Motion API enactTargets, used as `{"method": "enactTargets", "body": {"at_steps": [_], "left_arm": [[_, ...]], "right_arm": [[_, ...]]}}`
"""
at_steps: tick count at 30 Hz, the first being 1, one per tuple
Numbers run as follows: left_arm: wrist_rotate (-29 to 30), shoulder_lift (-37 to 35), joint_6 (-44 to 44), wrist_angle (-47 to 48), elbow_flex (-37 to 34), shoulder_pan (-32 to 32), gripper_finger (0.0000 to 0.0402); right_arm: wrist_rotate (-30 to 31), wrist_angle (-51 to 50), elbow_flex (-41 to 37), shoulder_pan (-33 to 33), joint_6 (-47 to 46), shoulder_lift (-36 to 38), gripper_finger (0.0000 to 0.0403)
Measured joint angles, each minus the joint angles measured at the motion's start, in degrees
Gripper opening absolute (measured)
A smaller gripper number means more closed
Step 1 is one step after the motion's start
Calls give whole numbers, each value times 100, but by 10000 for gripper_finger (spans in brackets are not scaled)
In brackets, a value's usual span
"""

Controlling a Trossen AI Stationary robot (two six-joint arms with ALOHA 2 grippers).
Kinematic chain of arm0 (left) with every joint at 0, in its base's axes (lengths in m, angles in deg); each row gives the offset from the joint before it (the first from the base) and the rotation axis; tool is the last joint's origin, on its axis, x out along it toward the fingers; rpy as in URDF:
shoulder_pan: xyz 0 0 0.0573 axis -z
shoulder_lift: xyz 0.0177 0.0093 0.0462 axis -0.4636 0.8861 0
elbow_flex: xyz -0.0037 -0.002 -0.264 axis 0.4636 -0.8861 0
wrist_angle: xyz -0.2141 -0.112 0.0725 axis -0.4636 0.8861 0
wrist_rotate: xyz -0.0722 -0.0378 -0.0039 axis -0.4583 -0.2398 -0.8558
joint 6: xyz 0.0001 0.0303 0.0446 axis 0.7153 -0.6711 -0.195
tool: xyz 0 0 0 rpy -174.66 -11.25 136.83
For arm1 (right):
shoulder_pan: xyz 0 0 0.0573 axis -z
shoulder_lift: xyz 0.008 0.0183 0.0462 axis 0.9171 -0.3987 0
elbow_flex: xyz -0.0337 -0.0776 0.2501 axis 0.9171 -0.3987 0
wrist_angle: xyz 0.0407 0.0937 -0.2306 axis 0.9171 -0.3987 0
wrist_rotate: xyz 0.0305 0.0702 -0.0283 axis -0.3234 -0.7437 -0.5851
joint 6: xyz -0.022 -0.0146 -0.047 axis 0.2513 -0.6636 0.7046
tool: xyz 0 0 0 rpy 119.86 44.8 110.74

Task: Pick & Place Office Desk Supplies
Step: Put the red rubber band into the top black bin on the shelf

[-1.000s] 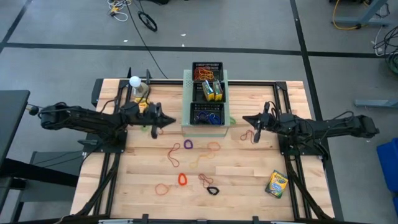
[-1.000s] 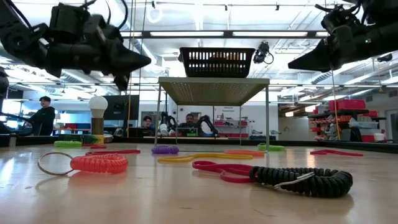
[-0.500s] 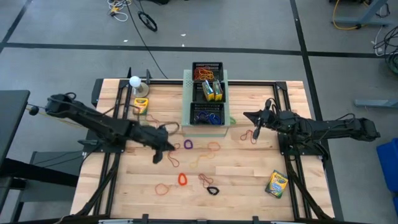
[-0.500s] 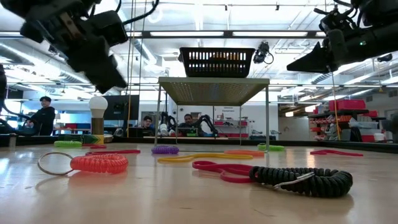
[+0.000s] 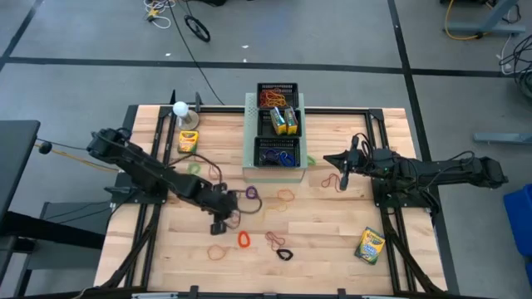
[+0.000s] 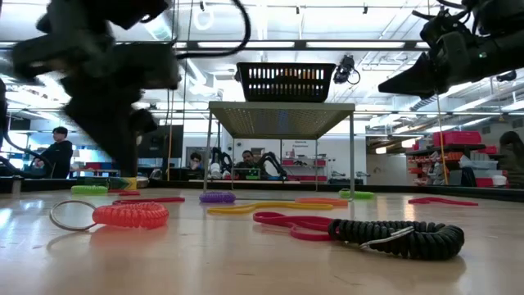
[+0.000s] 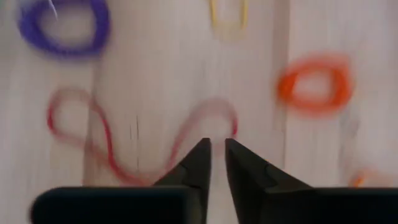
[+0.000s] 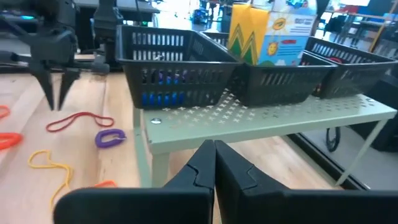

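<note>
Rubber-band loops lie flat on the wooden table: a wavy red one (image 7: 93, 134), a purple one (image 5: 251, 193), an orange one (image 5: 243, 239) and a black coiled one (image 5: 284, 254). My left gripper (image 5: 219, 224) points down over the red wavy band, its fingers a narrow gap apart (image 7: 217, 144), touching nothing that shows. My right gripper (image 5: 327, 159) hovers shut (image 8: 214, 149) right of the pale-green shelf, above another red band (image 5: 332, 179). Three black mesh trays (image 5: 277, 152) sit on that shelf, and the middle one holds two crayon boxes (image 5: 284, 120).
One crayon box (image 5: 370, 245) lies near the table's right near corner, another (image 5: 188, 141) beside the white ball on its stand (image 5: 180, 108). The pale-green perforated shelf (image 5: 249, 170) stands at the table's far middle. People sit in the room behind (image 6: 57, 152).
My left arm has swung from beside the shelf's left side toward the near edge, tipping from level to pointing down and dropping over the red wavy band. The right arm has kept still. No band has moved.
</note>
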Motion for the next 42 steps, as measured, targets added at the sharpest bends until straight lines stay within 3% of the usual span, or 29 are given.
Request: {"method": "enactTargets", "body": {"at_steps": [3,10,14,18,27,35,38,42], "left_arm": [[61,239,-276,530,238,95,92],[140,707,-1033,537,305,145,180],[128,910,-1310,528,331,144,197],[171,931,-1370,531,329,135,163],[317,886,-1212,641,429,145,13],[821,213,-1120,1248,777,130,4],[975,-339,-911,1311,807,139,4],[1627,-1244,-582,1456,816,127,3]], "right_arm": [[-10,2,0,-75,2,0,5],[-10,25,-1,-114,41,-2,5],[-9,55,0,-115,50,-1,5],[-8,55,0,-115,68,0,5],[-7,144,-2,-115,154,-2,5],[-8,142,-2,-114,43,-2,5],[-8,140,-2,-115,9,-2,5],[-8,116,-2,-113,-27,-4,5]]}}
